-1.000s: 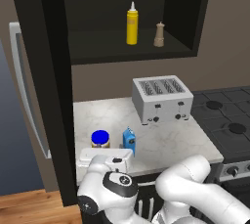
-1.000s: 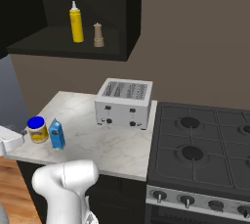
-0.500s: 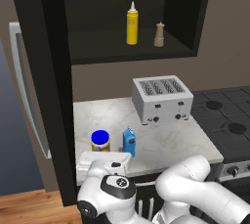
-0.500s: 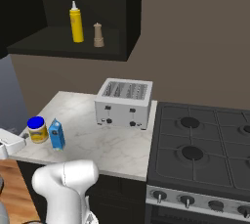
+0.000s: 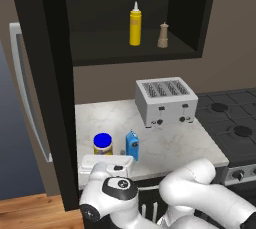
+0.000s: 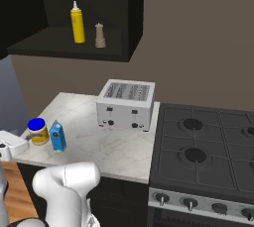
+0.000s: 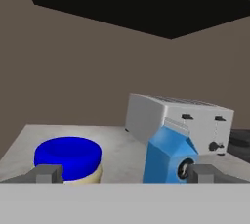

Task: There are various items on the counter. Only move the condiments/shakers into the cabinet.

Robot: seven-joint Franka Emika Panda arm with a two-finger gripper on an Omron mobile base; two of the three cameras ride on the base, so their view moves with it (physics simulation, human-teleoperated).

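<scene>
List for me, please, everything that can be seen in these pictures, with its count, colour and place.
squeeze bottle: one, yellow with white nozzle, upright on the cabinet shelf.
shaker: one, tan, on the shelf beside the squeeze bottle, apart from it.
wall cabinet: one, dark brown-black, open, above the counter.
jar: one, blue lid, near the counter's front edge.
carton: one, blue, beside the jar.
toaster: one, silver, four slots, at the back of the counter.
counter: one, white marble.
stove: one, dark, beside the counter.
claw: one, dark fingertips, open, level with the jar and carton.
</scene>
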